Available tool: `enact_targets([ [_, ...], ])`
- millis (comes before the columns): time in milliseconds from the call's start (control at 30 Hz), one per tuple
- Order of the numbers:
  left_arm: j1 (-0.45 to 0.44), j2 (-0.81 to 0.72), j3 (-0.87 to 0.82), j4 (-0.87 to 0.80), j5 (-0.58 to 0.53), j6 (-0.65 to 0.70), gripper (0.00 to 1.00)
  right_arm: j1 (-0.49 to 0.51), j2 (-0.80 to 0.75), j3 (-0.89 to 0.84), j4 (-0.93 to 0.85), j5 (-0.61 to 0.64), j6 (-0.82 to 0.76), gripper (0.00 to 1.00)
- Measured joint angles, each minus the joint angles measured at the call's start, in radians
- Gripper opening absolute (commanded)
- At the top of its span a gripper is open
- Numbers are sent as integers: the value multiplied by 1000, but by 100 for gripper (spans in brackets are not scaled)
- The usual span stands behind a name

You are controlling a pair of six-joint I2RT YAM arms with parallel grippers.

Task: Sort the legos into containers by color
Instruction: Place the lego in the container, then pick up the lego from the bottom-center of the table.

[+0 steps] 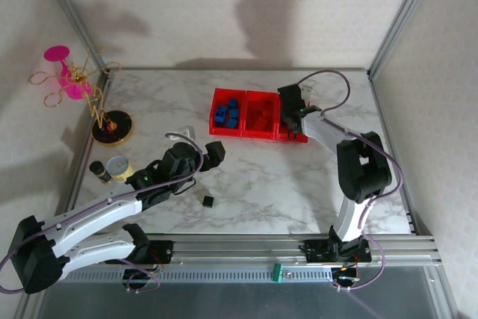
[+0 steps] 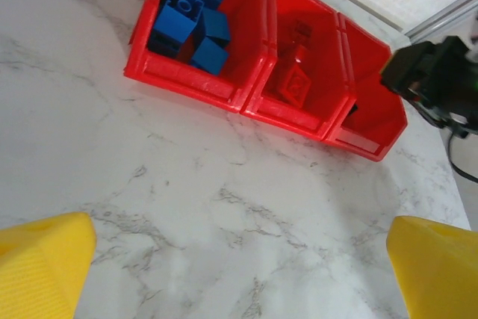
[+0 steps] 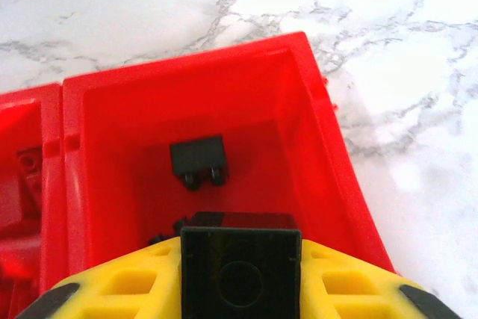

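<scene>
We've got the right fingers point(image 3: 134, 289) clenched on a black brick point(image 3: 240, 270), hanging over the right bin point(image 3: 321, 132). Just ahead of them and lower down, a second brick point(image 3: 198, 160), also black, lies on the bin floor, so this looks like the right colour home. The step in hand is the drop. We want the fingers low, centred and well inside the walls, then opened cleanly, so the brick lands flat and doesn't hop the rim into the middle bin point(image 2: 287, 117) with the red bricks point(image 2: 295, 72). The left fingers point(image 2: 41, 259) are spread wide with nothing between them, above bare tabletop point(image 2: 224, 207), and the blue bricks point(image 2: 187, 24) sit well ahead of them. One loose brick point(image 1: 208, 200), black, waits on the tabletop just behind the left fingers, likely the next pick
</scene>
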Motion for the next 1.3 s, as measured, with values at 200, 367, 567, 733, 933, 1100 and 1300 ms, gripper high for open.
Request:
enact_targets([
  [200, 3, 17, 10, 24, 6, 5, 100, -41, 91, 94, 2, -26, -44, 51],
  [367, 10, 18, 11, 25, 10, 8, 100, -46, 91, 98, 2, -47, -57, 57],
  [567, 13, 9, 11, 24, 11, 8, 100, -7, 31, 74, -9, -77, -53, 62],
  [733, 13, -56, 10, 0, 10, 7, 100, 92, -106, 5, -17, -106, -26, 67],
  [933, 15, -181, -23, -63, 2, -6, 99, 269, -222, -82, -37, -117, 35, 71],
  [1100, 15, -278, -67, -151, -8, -35, 100, 459, -242, -157, -64, -120, 119, 73],
  [1300, 15, -398, -103, -270, -39, -77, 100, 678, -215, -185, -87, -130, 248, 75],
])
